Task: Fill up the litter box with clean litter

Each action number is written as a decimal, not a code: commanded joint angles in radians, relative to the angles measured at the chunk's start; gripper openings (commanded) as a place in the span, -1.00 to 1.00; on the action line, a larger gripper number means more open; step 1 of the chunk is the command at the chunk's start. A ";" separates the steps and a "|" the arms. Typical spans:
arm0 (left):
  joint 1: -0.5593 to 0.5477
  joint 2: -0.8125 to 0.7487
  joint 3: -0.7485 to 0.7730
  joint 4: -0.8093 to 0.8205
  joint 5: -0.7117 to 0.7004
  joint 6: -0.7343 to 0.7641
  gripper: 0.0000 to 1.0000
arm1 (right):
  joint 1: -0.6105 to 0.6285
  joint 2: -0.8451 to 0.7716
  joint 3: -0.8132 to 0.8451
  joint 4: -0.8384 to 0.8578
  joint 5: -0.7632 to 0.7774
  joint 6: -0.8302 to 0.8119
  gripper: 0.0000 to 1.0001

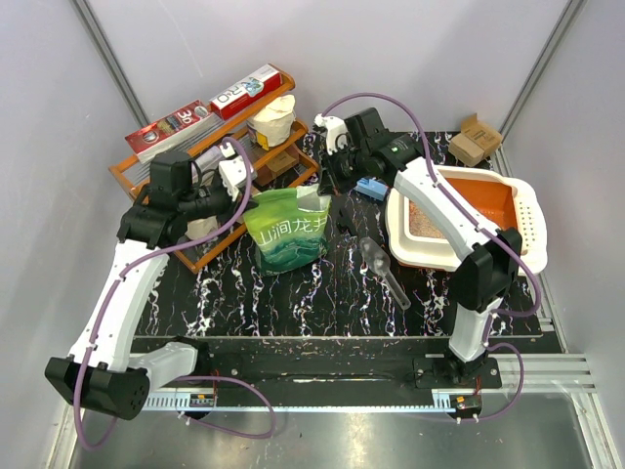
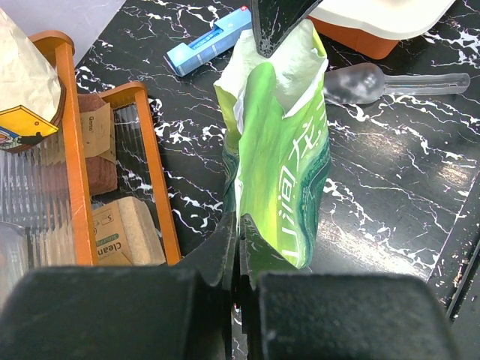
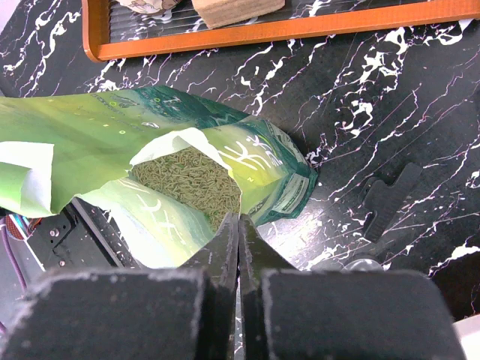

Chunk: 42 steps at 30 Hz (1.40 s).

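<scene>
The litter box [image 1: 533, 223], white-rimmed and orange inside, sits at the right; pale pinkish-beige clean litter [image 1: 423, 224] lies in its near-left part. A glossy green pouch [image 1: 287, 231] stands mid-table, its mouth spread between both grippers. My left gripper [image 1: 251, 198] is shut on the pouch's left top edge [image 2: 238, 238]. My right gripper [image 1: 329, 194] is shut on the right top edge [image 3: 239, 223]. In the right wrist view the open pouch [image 3: 247, 161] shows greenish pellets [image 3: 191, 180] inside. The box's corner [image 2: 379, 21] shows beyond the pouch [image 2: 283, 150].
An orange wire rack [image 1: 217, 162] with boxes and a bag stands at the back left, close behind the left arm. A clear scoop [image 1: 385, 268] lies between pouch and litter box. A blue box [image 1: 369, 188] and a cardboard box [image 1: 476, 139] sit farther back.
</scene>
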 commanded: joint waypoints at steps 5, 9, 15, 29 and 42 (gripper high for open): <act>0.004 -0.092 0.057 0.181 0.074 0.016 -1.00 | 0.006 -0.131 0.016 0.063 -0.056 0.018 -1.00; 0.006 -0.088 0.084 0.199 0.086 -0.001 -1.00 | 0.006 -0.146 0.029 0.045 -0.063 0.015 -1.00; 0.004 -0.085 0.035 0.163 0.060 0.052 -0.64 | 0.000 -0.174 -0.020 0.042 -0.051 0.005 -0.11; 0.007 -0.033 0.118 0.311 -0.235 -0.236 0.56 | -0.180 -0.355 -0.359 0.165 -0.397 -0.272 0.50; 0.007 0.323 0.175 0.367 -0.227 -0.158 0.30 | -0.180 -0.341 -0.466 0.132 -0.461 -0.465 0.30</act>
